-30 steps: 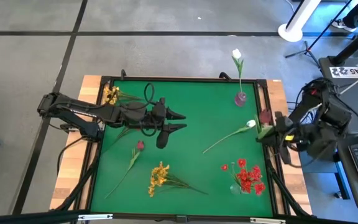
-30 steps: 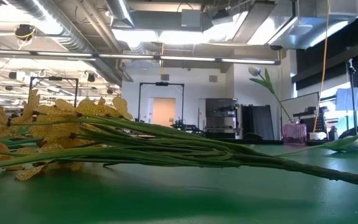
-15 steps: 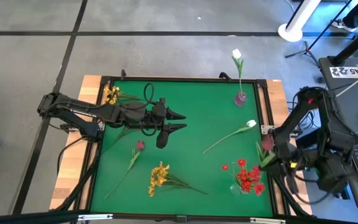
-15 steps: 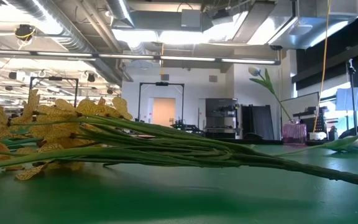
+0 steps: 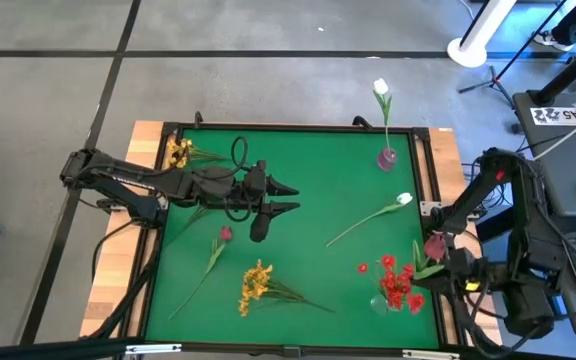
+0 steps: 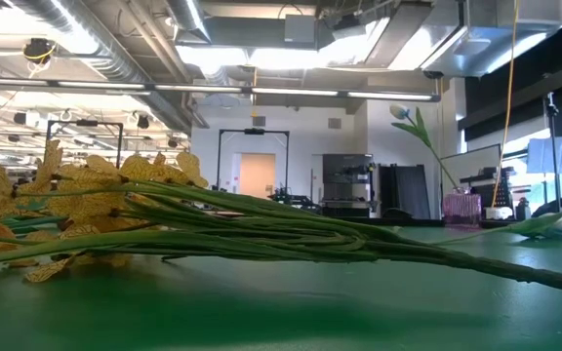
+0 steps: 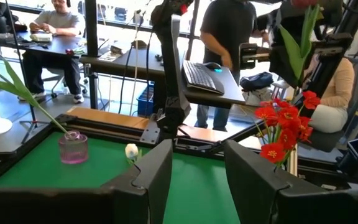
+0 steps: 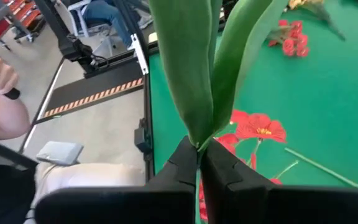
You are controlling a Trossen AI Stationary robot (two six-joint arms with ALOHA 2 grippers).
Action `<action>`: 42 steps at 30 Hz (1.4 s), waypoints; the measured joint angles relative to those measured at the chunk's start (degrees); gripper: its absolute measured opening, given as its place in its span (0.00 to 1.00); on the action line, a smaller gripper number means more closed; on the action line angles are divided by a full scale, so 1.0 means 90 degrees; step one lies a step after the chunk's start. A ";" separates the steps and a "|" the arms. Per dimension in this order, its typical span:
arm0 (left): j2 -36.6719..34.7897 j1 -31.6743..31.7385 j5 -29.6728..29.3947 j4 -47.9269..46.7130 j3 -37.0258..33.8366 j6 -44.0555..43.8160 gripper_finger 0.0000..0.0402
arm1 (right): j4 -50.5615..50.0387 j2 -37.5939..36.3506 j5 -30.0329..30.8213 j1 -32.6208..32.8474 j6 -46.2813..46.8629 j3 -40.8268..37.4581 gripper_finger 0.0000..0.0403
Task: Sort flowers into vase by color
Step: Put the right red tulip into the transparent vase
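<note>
Gripping a dark pink bud flower (image 5: 433, 246) by its green stem, the right pincer (image 8: 199, 163) is clenched tight at the right edge of the bench (image 5: 298, 140), w/ the bud lifted just beside the red cluster (image 5: 400, 283) standing in a clear vase (image 5: 379, 303) near the front right corner. Right wrist view: two broad green leaves (image 8: 211, 62) rise from between the closed fingers (image 8: 179, 165), red blooms below on the green mat. Left pincer (image 5: 286, 196) hovers over mid-bench, left of center, fingers apart, grasping nothing; left wrist view shows its two dark fingers (image 7: 157, 171) w/ a gap between. White tulip (image 5: 380, 89) stands upright in a pink vase (image 5: 387, 158) at the back right. Another white tulip (image 5: 403, 200) lies flat on the mat, right of center. Yellow spray (image 5: 177, 152) lies at the back left corner; 2nd yellow spray (image 5: 255, 283) lies near the front, center-left. Another small pink bud (image 5: 225, 234) lies on its long stem between the left pincer & that front spray. People sit & stand at desks beyond the bench.
</note>
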 joint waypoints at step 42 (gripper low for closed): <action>0.0000 -0.0066 -0.0163 -0.0002 0.0000 0.0010 0.35 | -0.0136 0.0778 -0.0615 -0.0002 0.1881 -0.1292 0.01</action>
